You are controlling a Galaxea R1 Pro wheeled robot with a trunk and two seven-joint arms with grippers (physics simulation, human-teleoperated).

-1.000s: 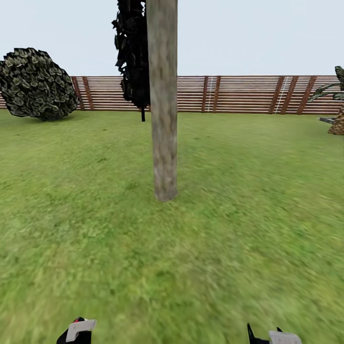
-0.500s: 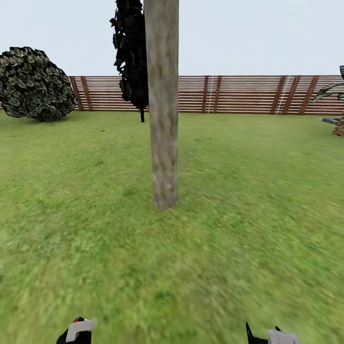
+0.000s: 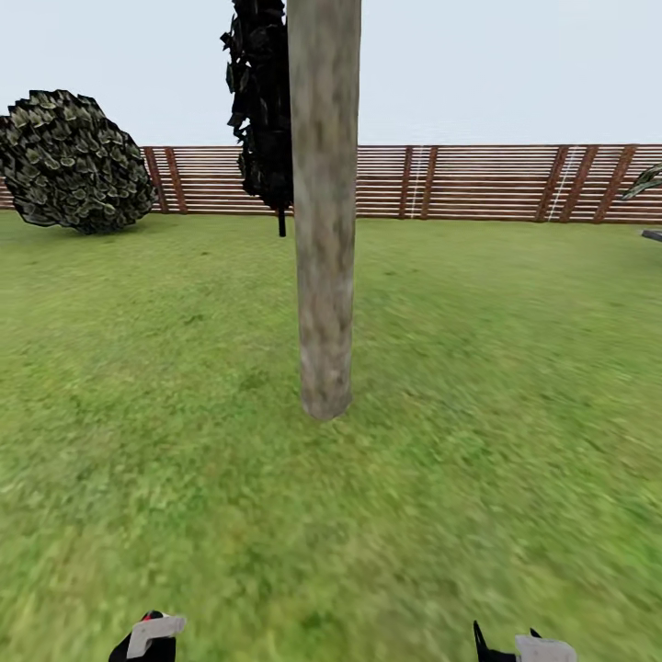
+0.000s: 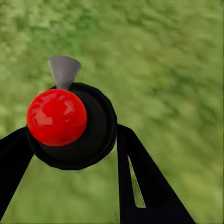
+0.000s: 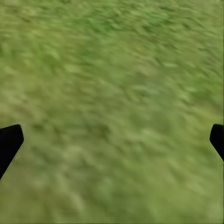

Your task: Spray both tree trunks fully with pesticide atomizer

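Note:
One tree trunk [image 3: 324, 230], thick, smooth and grey-beige, rises from the grass floor [image 3: 478, 441] straight ahead in the head view, a few arm lengths off. My left gripper [image 4: 70, 137] is shut on the pesticide atomizer [image 4: 95, 126], a small dark round bottle with a red ball top and a grey nozzle. That gripper [image 3: 147, 639] peeks in at the bottom edge of the head view. My right gripper [image 5: 112, 140] hangs open over bare grass, its fingers far apart, and it [image 3: 517, 649] also shows low in the head view.
A brown slat fence [image 3: 478, 184] closes the lawn at the back. A round dark bush [image 3: 74, 161] stands at the far left. Dark ragged foliage [image 3: 262, 101] hangs behind the trunk. Palm fronds [image 3: 648, 179] poke in at the right edge.
The whole head view has shifted: the trunk looks a little larger and further right, so the camera has moved closer. Both grippers keep their places at the bottom edge.

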